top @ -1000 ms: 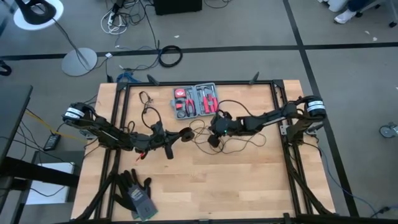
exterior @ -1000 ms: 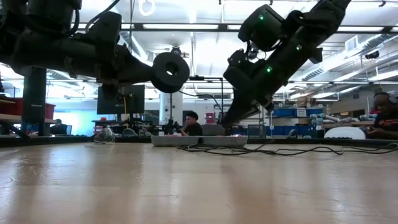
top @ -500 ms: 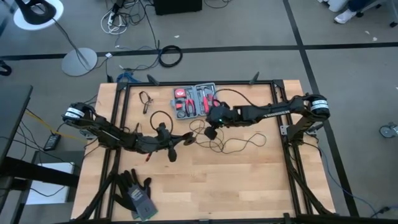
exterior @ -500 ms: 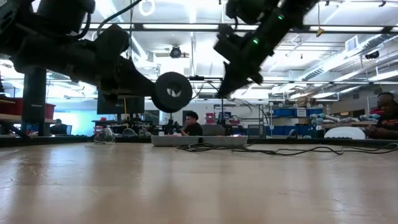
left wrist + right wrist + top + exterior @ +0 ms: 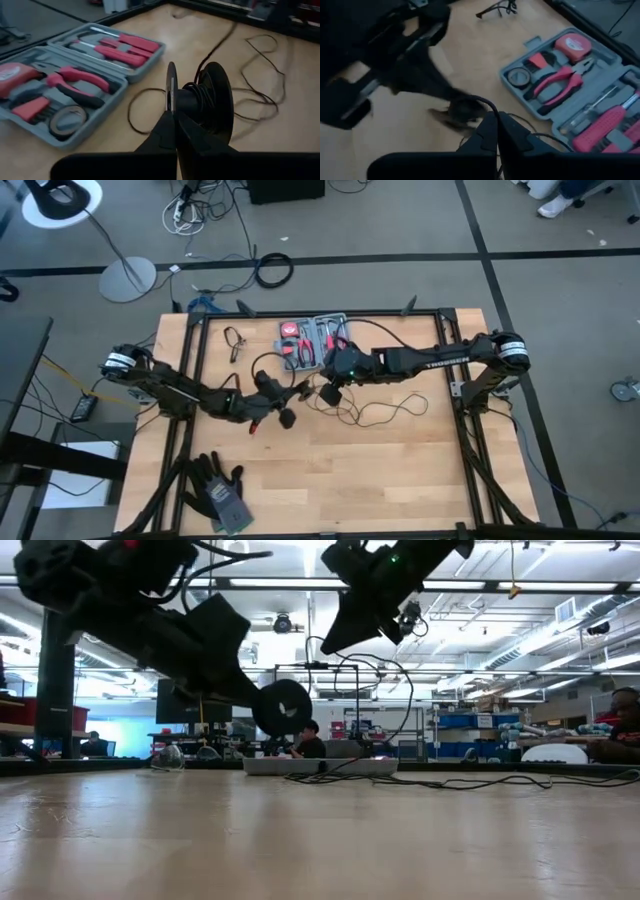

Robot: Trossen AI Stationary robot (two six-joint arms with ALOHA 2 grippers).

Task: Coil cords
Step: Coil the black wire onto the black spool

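The cord is a thin black wire, partly wound on a round black two-disc spool. The rest lies in slack loops on the wooden table. My left gripper is shut on the spool near the table's middle, which it holds clear of the wood. My right gripper is shut on the cord just right of the spool, higher up. From there the cord arcs down to the table. My left gripper pinches the rim of the spool's thin disc between its two fingers, which slant down from the table's left. The spool is lifted clear, its discs on edge. My right gripper pinches a single strand of the cord between its fingertips, slanting down from the table's right. The strand is lifted off the table. It curves away slack toward the spool and hangs down on the other side.
An open grey tool kit with red-handled tools lies at the far middle, close behind both grippers. Dark gloves lie at the near left corner. A small dark wire item lies far left. Black frame rails run along both sides.
My right gripper has risen and moved toward the table's left, drawing the pinched strand up off the table. My left gripper has tipped its fingers downward and shifted a little toward the right, so the spool sits lower than before. Both stayed shut.
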